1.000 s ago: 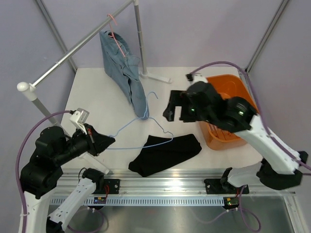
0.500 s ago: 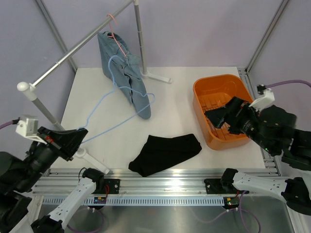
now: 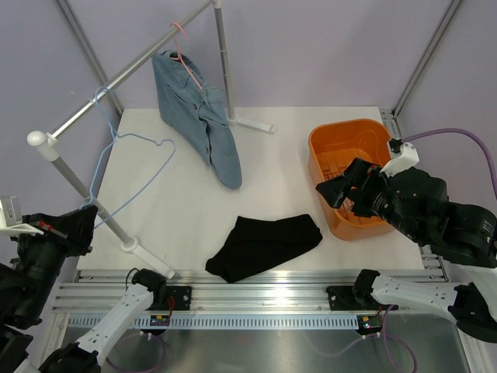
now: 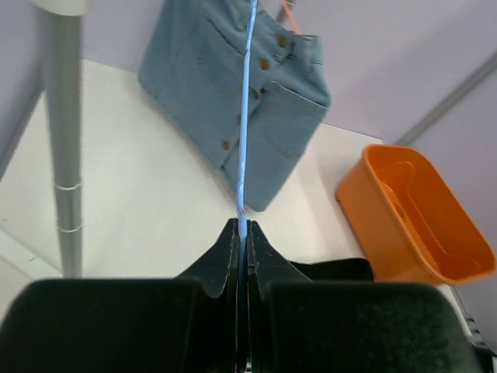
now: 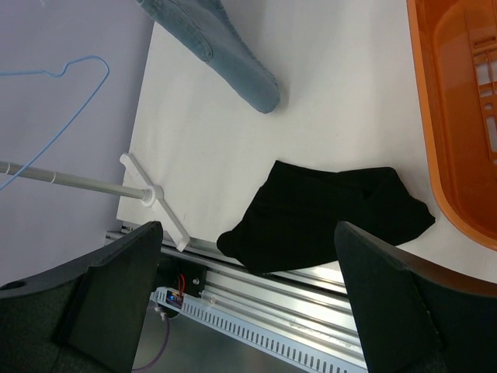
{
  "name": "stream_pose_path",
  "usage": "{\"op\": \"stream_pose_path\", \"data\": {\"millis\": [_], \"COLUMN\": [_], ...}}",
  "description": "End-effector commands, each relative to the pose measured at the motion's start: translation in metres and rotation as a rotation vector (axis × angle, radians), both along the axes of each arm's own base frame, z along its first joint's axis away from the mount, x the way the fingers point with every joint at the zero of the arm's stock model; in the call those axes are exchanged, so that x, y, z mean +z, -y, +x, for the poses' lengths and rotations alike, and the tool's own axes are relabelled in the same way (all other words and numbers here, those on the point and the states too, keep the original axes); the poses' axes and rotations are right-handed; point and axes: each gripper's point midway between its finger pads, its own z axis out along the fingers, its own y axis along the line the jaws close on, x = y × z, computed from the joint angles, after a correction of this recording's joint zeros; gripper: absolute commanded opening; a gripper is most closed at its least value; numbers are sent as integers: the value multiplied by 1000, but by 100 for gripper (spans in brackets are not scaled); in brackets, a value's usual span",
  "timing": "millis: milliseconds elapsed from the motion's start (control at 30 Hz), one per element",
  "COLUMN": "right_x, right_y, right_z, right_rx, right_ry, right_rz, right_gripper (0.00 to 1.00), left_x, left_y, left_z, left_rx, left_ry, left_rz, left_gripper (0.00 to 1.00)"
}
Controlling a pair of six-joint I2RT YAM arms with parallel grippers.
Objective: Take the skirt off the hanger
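Note:
The black skirt [image 3: 264, 247] lies crumpled and free of any hanger at the table's front middle; it also shows in the right wrist view [image 5: 326, 214]. My left gripper [image 3: 87, 214] is shut on the thin blue wire hanger [image 3: 140, 137] and holds it bare, up in the air at the left by the slanting rail. In the left wrist view the wire [image 4: 243, 116] runs straight out from between my closed fingers [image 4: 241, 229]. My right gripper [image 3: 335, 193] is open and empty, raised near the orange basket; its fingers frame the skirt from above [image 5: 247, 233].
A denim skirt [image 3: 198, 109] hangs on a pink hanger [image 3: 181, 39] from the grey rail [image 3: 132, 74]. The rack's foot [image 3: 147, 256] stands at the front left and its upright pole [image 3: 221, 54] at the back. An orange basket [image 3: 345, 124] sits at the right.
My left arm drew back to the left and lifted the blue hanger higher up beside the rail. My right arm withdrew from the table's middle to the basket side.

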Motion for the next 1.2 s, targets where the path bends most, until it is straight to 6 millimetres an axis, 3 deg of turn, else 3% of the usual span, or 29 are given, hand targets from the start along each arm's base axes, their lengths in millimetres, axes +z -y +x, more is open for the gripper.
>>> {"op": "stream_pose_path", "data": {"millis": [0,267,500,800,1000,1067,1167], "right_x": [-2,-31,-58,-87,-143,-168,-209], "right_y": [-9,-32,-53,-67,-75,-80,-96], "right_z": [0,5,11,17,26,26,27], "right_rx": [16,67,100,107,87,92,104], "right_ry": [-15,-83,-125,-179,-287,-345,-433], "right_rz": [23,-67,-93,-154,-314,-373,-421], "right_gripper": [99,100,100,99,99,99,99], "left_x": [2,18,33,13,-5,-11,-21], "left_y": [-22,-14,-13,-25,-15,-11,-7], "left_z": [24,42,36,39,44,45,44], "left_rx": [164,160,136,216,174,156,131], "left_ry": [-17,43,117,72,23,8,-6], "left_rz": [26,9,-15,-8,2,0,-9], "left_gripper": [0,0,0,0,1,12,39]}}
